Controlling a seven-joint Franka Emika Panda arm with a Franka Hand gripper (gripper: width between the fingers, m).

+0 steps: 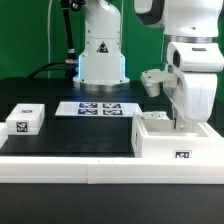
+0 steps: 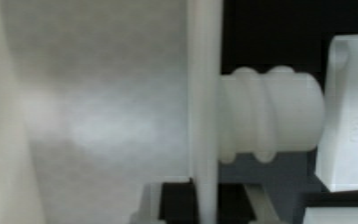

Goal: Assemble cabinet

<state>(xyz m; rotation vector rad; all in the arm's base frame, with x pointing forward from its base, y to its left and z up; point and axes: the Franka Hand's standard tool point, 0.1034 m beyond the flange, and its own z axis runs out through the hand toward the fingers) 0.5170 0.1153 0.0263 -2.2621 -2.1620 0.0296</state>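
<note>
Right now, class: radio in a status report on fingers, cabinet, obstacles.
Gripper low at cabinet, fingers nearly closed. Cabinet at exterior view's right. Tagged block sits well clear.

Bare table (image 1: 90,135) beside cabinet (image 1: 160,142)

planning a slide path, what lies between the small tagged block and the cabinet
Only bare black table reaches the cabinet, seen in the exterior view; the marker board sits farther back.

The cabinet (image 1: 165,140) is being shown as a white box lying on its back at the bench's (image 1: 90,135) front edge, near the corner on the exterior view's right. A black-and-white tag (image 1: 182,155) is being displayed on its front face.
</note>
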